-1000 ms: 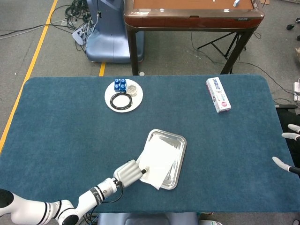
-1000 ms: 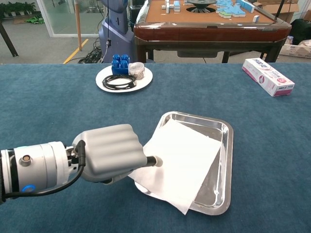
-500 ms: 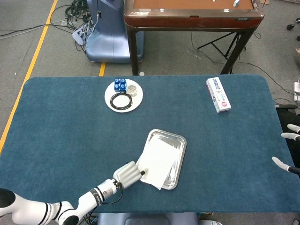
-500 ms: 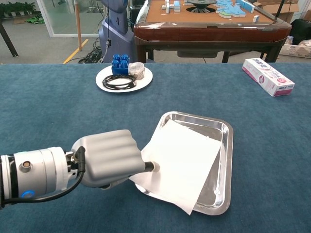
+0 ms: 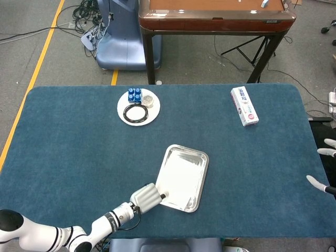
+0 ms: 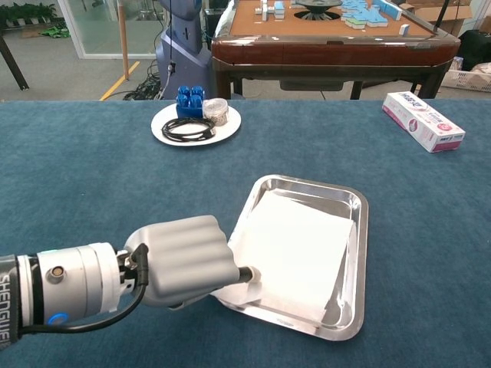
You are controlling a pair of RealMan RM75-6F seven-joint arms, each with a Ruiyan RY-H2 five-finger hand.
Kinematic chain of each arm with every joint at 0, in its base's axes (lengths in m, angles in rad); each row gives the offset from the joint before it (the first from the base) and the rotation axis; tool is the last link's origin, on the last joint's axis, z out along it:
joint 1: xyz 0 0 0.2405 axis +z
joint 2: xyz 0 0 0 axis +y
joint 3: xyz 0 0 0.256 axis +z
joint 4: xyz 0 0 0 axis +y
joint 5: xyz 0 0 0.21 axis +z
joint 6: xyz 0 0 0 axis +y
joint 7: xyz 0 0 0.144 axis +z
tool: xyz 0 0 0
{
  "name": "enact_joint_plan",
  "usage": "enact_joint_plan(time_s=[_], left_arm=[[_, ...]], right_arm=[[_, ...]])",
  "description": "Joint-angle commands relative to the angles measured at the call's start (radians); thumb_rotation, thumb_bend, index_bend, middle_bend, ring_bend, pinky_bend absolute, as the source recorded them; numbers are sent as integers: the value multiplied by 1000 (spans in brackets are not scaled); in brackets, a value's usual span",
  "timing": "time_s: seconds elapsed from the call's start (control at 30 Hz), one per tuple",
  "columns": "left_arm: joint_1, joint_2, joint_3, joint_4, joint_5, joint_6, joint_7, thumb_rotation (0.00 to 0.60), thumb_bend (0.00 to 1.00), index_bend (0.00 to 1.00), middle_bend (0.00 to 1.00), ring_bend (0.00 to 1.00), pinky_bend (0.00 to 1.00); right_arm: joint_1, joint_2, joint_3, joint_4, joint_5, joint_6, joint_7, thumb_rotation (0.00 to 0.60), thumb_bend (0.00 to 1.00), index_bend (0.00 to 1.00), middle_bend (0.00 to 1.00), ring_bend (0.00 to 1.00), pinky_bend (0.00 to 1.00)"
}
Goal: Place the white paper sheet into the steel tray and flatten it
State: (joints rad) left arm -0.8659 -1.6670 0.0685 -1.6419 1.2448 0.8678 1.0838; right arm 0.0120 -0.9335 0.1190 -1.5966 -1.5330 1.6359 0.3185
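Where the blue-covered table [image 5: 68, 136] holds everything, the steel tray [image 6: 360, 230] sits in the near middle with its long axis running away from the robot, tilted a little to the right. Inside the tray lies the white paper sheet [image 6: 299, 249], its edges roughly squared to the tray walls, though the near-left corner looks to ride up on the rim. At that corner is the left hand [image 6: 188, 261], its fingers curled together with one fingertip touching the sheet's edge; whether it pinches the paper I cannot tell. So the sheet spreads away and to the right of this hand. Far off at the right table edge, the right hand [image 5: 323, 168] shows only spread fingertips, holding nothing. By my reckoning the left hand must do the flattening, sweeping rightward.
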Motion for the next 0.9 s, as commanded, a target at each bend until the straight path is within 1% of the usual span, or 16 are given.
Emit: enact_joint_plan(time_s=[0.03,0.9], left_arm=[[-5,-7,-3,4,-6,0,5,600,731,192,1000,956,1000],[-49,-61,-20,36,-87,17,57,600,731,190,1000,958,1000]], right_arm=[[-1,1,1,0,0,2,2,600,0,346,229,140,73],[-15,8,12,4,11,26,32,600,0,346,229,140,73]])
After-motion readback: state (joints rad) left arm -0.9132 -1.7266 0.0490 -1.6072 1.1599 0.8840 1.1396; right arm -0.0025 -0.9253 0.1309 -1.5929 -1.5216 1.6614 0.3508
